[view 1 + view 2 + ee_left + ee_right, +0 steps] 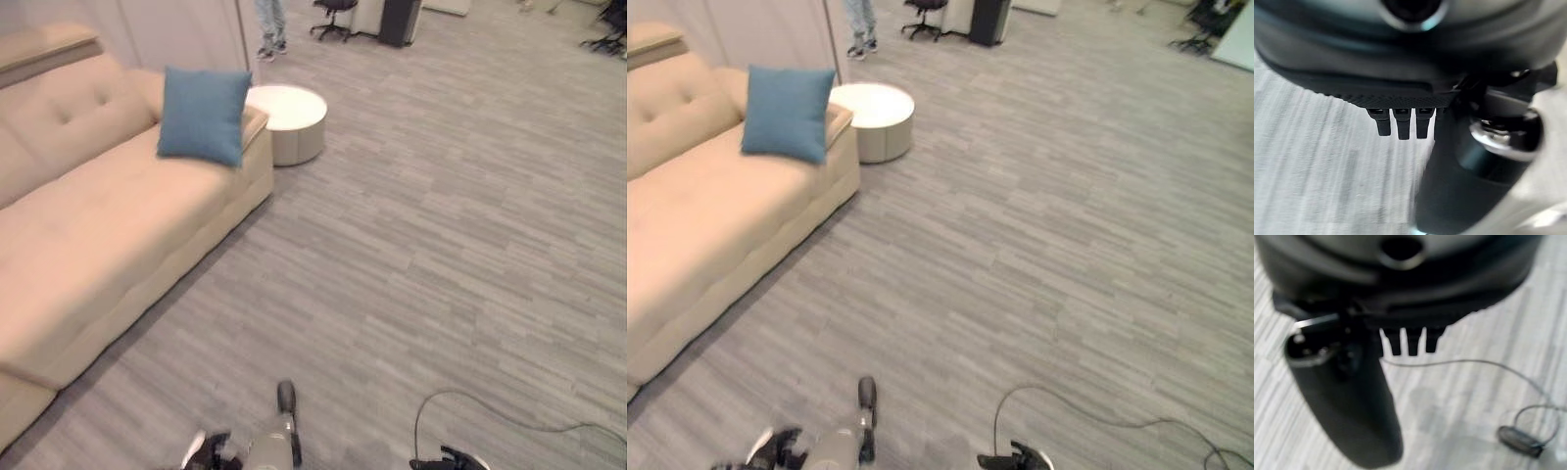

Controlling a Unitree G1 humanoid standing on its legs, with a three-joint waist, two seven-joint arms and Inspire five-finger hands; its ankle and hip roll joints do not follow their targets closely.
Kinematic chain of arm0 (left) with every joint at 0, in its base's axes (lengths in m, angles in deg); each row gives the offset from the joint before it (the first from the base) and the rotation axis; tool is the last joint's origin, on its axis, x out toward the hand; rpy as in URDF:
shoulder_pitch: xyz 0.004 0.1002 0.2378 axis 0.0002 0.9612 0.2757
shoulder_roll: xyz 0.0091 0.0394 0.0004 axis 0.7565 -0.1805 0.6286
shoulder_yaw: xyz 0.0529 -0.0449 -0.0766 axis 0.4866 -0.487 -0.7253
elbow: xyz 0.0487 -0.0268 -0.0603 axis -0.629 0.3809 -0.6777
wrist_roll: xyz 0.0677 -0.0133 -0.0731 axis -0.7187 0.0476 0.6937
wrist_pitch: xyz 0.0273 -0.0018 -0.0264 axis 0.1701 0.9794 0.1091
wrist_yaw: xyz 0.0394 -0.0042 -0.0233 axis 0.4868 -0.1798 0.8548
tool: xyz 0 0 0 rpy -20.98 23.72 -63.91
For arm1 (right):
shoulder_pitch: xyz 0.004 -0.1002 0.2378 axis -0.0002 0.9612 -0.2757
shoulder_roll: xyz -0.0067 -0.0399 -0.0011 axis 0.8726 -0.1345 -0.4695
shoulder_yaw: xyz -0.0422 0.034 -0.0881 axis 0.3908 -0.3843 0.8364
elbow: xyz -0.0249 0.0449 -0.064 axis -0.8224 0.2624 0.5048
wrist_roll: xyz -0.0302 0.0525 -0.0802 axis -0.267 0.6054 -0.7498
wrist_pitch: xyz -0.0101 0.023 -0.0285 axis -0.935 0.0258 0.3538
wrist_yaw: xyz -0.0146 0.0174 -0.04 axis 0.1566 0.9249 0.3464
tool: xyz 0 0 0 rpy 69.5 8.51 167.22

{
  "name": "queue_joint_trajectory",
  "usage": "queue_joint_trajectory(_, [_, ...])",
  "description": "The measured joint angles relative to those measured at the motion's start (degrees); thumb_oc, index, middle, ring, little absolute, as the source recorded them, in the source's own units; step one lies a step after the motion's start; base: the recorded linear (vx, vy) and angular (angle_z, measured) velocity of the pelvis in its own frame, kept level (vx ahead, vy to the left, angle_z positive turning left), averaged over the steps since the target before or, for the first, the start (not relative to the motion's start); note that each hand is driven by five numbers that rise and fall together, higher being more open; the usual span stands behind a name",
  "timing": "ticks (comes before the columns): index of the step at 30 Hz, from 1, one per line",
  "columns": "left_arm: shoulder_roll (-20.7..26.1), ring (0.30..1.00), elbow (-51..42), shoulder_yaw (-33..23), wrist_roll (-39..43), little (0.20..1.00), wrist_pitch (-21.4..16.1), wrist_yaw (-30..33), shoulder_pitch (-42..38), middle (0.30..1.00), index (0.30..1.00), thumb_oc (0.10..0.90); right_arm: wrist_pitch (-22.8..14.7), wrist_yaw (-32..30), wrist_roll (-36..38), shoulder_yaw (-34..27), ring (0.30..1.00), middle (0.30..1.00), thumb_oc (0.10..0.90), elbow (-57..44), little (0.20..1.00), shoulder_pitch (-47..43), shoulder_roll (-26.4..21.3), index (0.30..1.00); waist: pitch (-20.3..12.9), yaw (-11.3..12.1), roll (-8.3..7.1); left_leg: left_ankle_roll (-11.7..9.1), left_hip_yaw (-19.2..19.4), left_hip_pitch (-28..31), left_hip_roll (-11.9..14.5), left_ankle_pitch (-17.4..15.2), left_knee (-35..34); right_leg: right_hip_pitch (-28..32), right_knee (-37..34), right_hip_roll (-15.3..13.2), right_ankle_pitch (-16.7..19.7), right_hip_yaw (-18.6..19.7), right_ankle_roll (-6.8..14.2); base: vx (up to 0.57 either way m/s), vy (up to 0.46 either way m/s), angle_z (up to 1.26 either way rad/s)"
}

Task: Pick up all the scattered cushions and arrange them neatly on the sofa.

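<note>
- Left eye view: blue cushion (204, 115) is leaning on the beige sofa (88, 245), well ahead of both hands.
- Left hand (1400, 122) and right hand (1410, 342) are hanging released, holding nothing.
- Next move, likely: moving up to the sofa and reaching for the blue cushion.

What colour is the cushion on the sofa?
Blue; the cushion shows best in the left eye view, leaning against the beige sofa.

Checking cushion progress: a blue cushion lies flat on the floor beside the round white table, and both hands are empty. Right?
Not quite. The blue cushion stands propped on the sofa against its armrest, as the left eye view shows. The round white table is beside it; the left hand and right hand hold nothing.
</note>
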Motion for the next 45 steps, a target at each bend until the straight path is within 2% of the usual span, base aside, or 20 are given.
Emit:
queue_joint_trajectory(1, [0.39,0.900,0.56,0.69,-1.23,0.900,0.34,-0.55,-1.06,0.900,0.900,0.800,0.18,0.16,-0.20,-0.58,0.900,0.900,0.800,-1.74,0.900,0.96,0.60,0.900,0.34,-1.25,-0.52,0.84,-2.13,1.15,-2.47,-4.86,3.37,-6.30,16.99,-5.95,6.05,1.03,-2.14,0.91,0.380,1.01])
queue_joint_trajectory(5, [0.54,0.900,-4.17,5.56,-4.63,0.900,1.14,-0.23,-2.21,0.900,0.900,0.800,-1.40,2.68,0.43,-2.51,0.900,0.900,0.800,-3.93,0.900,-0.08,-0.83,0.900,2.48,-7.39,6.64,1.81,-7.81,12.79,-2.96,-9.71,-3.16,-22.48,25.42,-3.58,0.81,3.49,0.26,0.90,0.179,0.77])
queue_joint_trajectory(6, [1.71,0.900,-6.20,7.12,-6.03,0.900,0.72,0.04,-2.15,0.900,0.900,0.800,-2.29,3.29,0.39,-2.45,0.900,0.900,0.800,-5.54,0.900,-1.16,-2.70,0.900,2.84,-10.43,8.67,0.60,-9.87,13.97,-2.85,-8.38,-5.02,-27.61,20.20,-3.21,-1.92,0.73,-0.43,0.78,-0.095,0.95])
queue_joint_trajectory(12, [2.25,0.900,-11.49,7.24,-11.62,0.900,-1.58,2.52,-7.90,0.900,0.900,0.800,-1.51,2.19,2.53,-10.77,0.900,0.900,0.800,-2.93,0.900,-0.59,-3.17,0.900,2.59,-14.20,7.17,-3.60,-14.49,29.27,-5.62,-19.73,-7.49,-35.82,-24.24,-3.67,8.60,-9.20,-2.36,0.86,-0.236,0.72])
queue_joint_trajectory(14, [2.56,0.900,-11.46,9.60,-13.31,0.900,-2.24,2.86,-6.69,0.900,0.900,0.800,-1.22,1.81,5.15,-17.12,0.900,0.900,0.800,1.73,0.900,-0.22,-3.08,0.900,1.89,-14.21,8.02,-8.83,-13.87,34.54,-3.14,-23.12,-6.35,-32.78,-25.85,-2.52,9.07,-11.16,-2.26,0.85,-0.290,0.39])
queue_joint_trajectory(16, [0.81,0.900,-9.32,10.45,-14.36,0.900,-2.26,3.46,-3.98,0.900,0.900,0.800,-0.05,-1.54,6.30,-18.75,0.900,0.900,0.800,8.04,0.900,1.26,-5.58,0.900,-0.15,-14.86,9.39,-13.50,-13.27,35.13,0.12,-24.85,3.54,-30.19,-22.36,-0.09,15.46,-7.18,-7.92,0.70,-0.394,0.41])
queue_joint_trajectory(17, [0.20,0.900,-8.48,10.64,-14.32,0.900,-2.57,3.75,-3.19,0.900,0.900,0.800,-0.06,-3.41,6.99,-20.15,0.900,0.900,0.800,9.60,0.900,2.32,-6.10,0.900,-0.43,-14.98,9.75,-16.64,-11.87,31.37,1.85,-23.40,14.82,-28.12,-21.97,0.28,17.32,-5.08,-13.46,0.35,-0.337,0.28])
queue_joint_trajectory(20, [-0.93,0.900,-11.38,5.06,-10.99,0.900,-3.14,5.74,-0.05,0.900,0.900,0.800,-0.82,-5.71,10.85,-24.68,0.900,0.900,0.800,9.56,0.900,3.68,-7.48,0.900,1.20,-11.94,6.87,-18.94,-11.02,12.02,4.75,-3.76,50.29,-23.17,-23.37,2.15,12.47,-1.77,-16.05,0.41,-0.413,-0.65])
queue_joint_trajectory(24, [1.67,0.900,-12.18,-1.43,-4.53,0.900,-4.93,8.56,-0.10,0.900,0.900,0.800,-0.23,-10.13,11.25,-16.23,0.900,0.900,0.800,8.75,0.900,3.13,-8.82,0.900,2.71,-5.51,0.74,-17.28,-6.64,1.30,6.06,-10.16,49.72,-9.83,-30.96,3.53,9.80,-1.21,-14.66,0.55,-0.062,-1.25])
queue_joint_trajectory(27, [-0.48,0.900,-8.36,-6.78,0.84,0.900,-5.13,9.32,-1.01,0.900,0.900,0.800,-0.90,-10.43,7.61,-8.76,0.900,0.900,0.800,6.49,0.900,0.89,-10.40,0.900,1.99,-2.25,2.84,-16.18,-4.18,-3.58,6.72,-10.66,24.95,-2.98,-34.33,5.04,7.12,-0.91,-10.96,0.64,-0.047,-0.77])
queue_joint_trajectory(29, [-1.28,0.900,-3.65,-9.81,3.90,0.900,-4.45,9.57,-1.00,0.900,0.900,0.800,-1.24,-10.27,6.78,-7.28,0.900,0.900,0.800,6.05,0.900,0.46,-8.81,0.900,0.60,-1.13,3.65,-14.23,6.73,-3.03,8.00,-8.54,10.39,1.13,-34.28,5.99,3.85,-3.29,-7.70,0.27,-0.014,0.11])
queue_joint_trajectory(30, [-1.01,0.900,-0.55,-10.87,5.21,0.900,-3.77,9.66,-0.30,0.900,0.900,0.800,-1.35,-10.28,6.94,-7.41,0.900,0.900,0.800,4.06,0.900,2.05,-7.33,0.900,-1.71,-0.99,4.68,-9.61,19.87,-2.43,10.68,-12.15,8.68,3.95,-34.23,8.00,1.08,-5.67,-5.76,0.17,0.008,0.82])
queue_joint_trajectory(31, [0.58,0.900,1.19,-12.74,6.84,0.900,-2.56,9.90,1.37,0.900,0.900,0.800,-1.64,-9.82,6.95,-7.38,0.900,0.900,0.800,3.24,0.900,2.82,-2.68,0.900,-3.38,-1.44,2.53,-1.00,21.00,-1.77,9.56,-6.11,8.76,6.75,-31.34,7.33,-2.74,-6.99,-2.82,0.59,0.202,1.12])
queue_joint_trajectory(33, [1.94,0.900,2.91,-14.31,8.09,0.900,-1.58,9.42,1.13,0.900,0.900,0.800,-1.25,-9.69,6.87,-6.30,0.900,0.900,0.800,2.33,0.900,-0.40,0.67,0.900,-3.51,-0.40,0.46,-1.13,19.80,-1.01,4.21,-6.72,5.51,4.88,-27.58,7.33,-3.05,-9.88,-3.02,0.80,0.340,1.26])
queue_joint_trajectory(34, [0.26,0.900,5.27,-18.14,9.57,0.900,-1.51,9.52,-0.04,0.900,0.900,0.800,-0.53,-9.95,6.64,-5.50,0.900,0.900,0.800,2.54,0.900,-1.21,0.75,0.900,-3.49,-0.63,-0.46,-3.31,20.79,3.67,0.13,-11.84,0.98,5.99,-22.85,4.38,0.62,-19.23,-1.28,0.59,0.304,2.00])
queue_joint_trajectory(35, [-3.11,0.900,7.66,-22.37,13.25,0.900,-0.37,9.97,0.25,0.900,0.900,0.800,-1.03,-9.76,6.65,-6.27,0.900,0.900,0.800,-0.53,0.900,-0.35,-1.67,0.900,-2.86,-1.00,3.96,2.32,22.30,9.73,-0.63,-16.58,1.90,3.65,-0.92,-2.99,5.33,-17.81,2.65,0.36,0.235,2.86])
queue_joint_trajectory(36, [-4.21,0.900,6.77,-20.98,15.79,0.900,0.18,10.40,1.23,0.900,0.900,0.800,-2.39,-9.53,6.66,-6.37,0.900,0.900,0.800,-3.45,0.900,-0.20,-3.46,0.900,-2.51,-3.62,8.26,3.48,15.28,11.00,-0.56,-12.37,1.63,0.23,12.36,-4.48,6.90,-13.23,1.40,0.41,-0.032,3.03])
queue_joint_trajectory(38, [-2.74,0.900,4.47,-20.24,18.25,0.900,-0.44,10.78,1.22,0.900,0.900,0.800,-2.96,-9.20,6.71,-6.39,0.900,0.900,0.800,-4.12,0.900,-1.00,-4.10,0.900,-2.54,-3.90,7.74,0.85,9.59,12.97,-4.63,-13.09,-0.85,-10.85,24.40,-8.05,3.23,-3.61,4.06,0.21,-0.190,2.42])
queue_joint_trajectory(41, [-0.27,0.900,-2.16,-18.69,22.08,0.900,-2.09,10.87,1.97,0.900,0.900,0.800,-3.65,-8.64,7.00,-7.87,0.900,0.900,0.800,-6.31,0.900,-2.99,-4.18,0.900,-1.30,-4.85,7.69,3.22,-0.83,16.68,-8.30,-10.54,-6.38,-22.67,8.72,-8.79,-3.77,0.93,0.38,0.15,-0.288,2.04])
queue_joint_trajectory(45, [2.43,0.900,-6.22,-14.85,21.61,0.900,-1.69,10.32,1.90,0.900,0.900,0.800,-3.87,-7.59,11.51,-14.09,0.900,0.900,0.800,-7.93,0.900,-2.31,-3.82,0.900,-0.37,-8.00,5.54,0.92,-13.84,23.81,-8.56,-11.46,-9.91,-27.47,-20.79,-0.73,5.81,10.73,-0.58,0.34,-0.263,1.66])
